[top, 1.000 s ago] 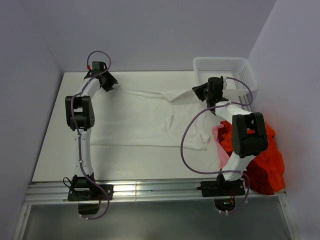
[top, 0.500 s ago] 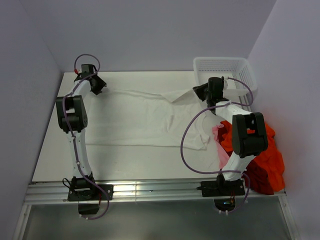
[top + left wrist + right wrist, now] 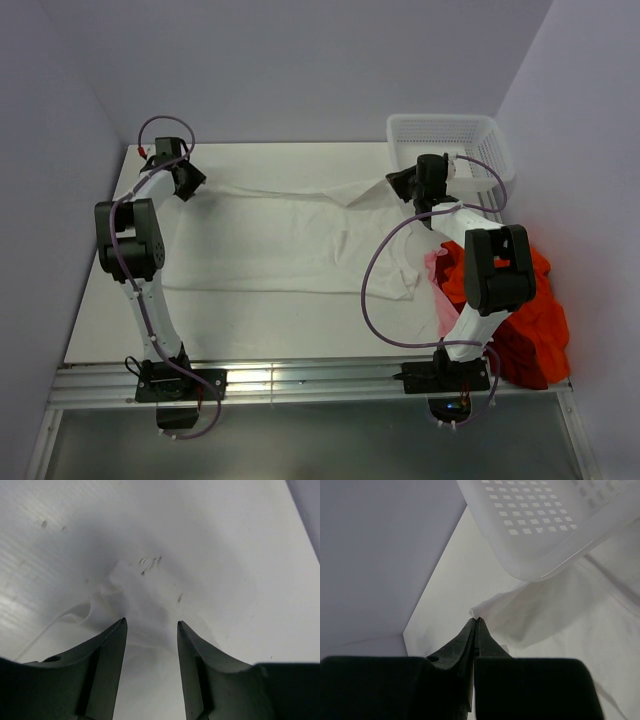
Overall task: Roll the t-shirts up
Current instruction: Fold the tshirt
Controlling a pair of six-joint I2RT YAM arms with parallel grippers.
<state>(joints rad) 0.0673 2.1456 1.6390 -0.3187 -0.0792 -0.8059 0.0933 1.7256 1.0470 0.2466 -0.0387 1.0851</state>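
Note:
A white t-shirt (image 3: pixel 290 240) lies spread across the table between my two grippers. My left gripper (image 3: pixel 188 182) is at its far left corner. In the left wrist view the jaws (image 3: pixel 152 622) stand partly apart with the white cloth (image 3: pixel 135 590) lying below them. My right gripper (image 3: pixel 397 185) is at the far right end, next to the basket. Its fingers (image 3: pixel 479 619) are shut, pinching the lifted edge of the white cloth (image 3: pixel 555 605). A heap of orange-red t-shirts (image 3: pixel 530 310) hangs off the table's right side behind the right arm.
A white mesh basket (image 3: pixel 440 120) stands in the far right corner, its wall (image 3: pixel 530 535) close above the right gripper. Purple walls close in on the left, back and right. Bare table (image 3: pixel 250 320) runs along the near edge.
My left gripper has moved left along the far edge, while the white t-shirt's left end has stayed in place. The right gripper has not moved.

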